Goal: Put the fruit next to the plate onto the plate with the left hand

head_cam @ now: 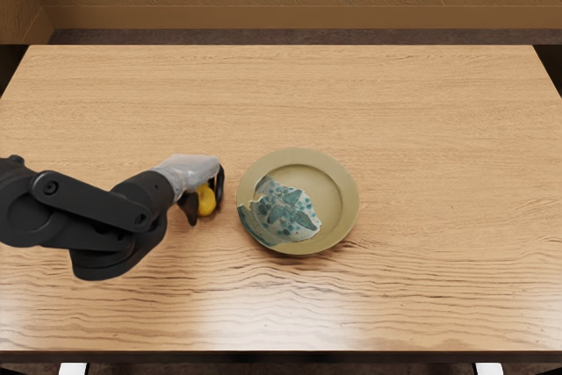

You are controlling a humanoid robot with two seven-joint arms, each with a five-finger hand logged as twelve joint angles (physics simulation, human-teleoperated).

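Observation:
A small yellow fruit (206,202) lies on the wooden table just left of the plate (338,183). The plate is olive-gold with a teal patterned patch on its lower left part. My left hand (204,191) comes in from the left on a dark arm. Its grey palm covers the fruit from above and its dark fingers (189,208) curl around both sides of it. Most of the fruit is hidden under the hand. The fruit sits a short gap away from the plate's rim.
The wooden table (351,94) spreads wide behind and to the right of the plate. Its front edge runs near the bottom of the picture. A brown wall stands behind the table.

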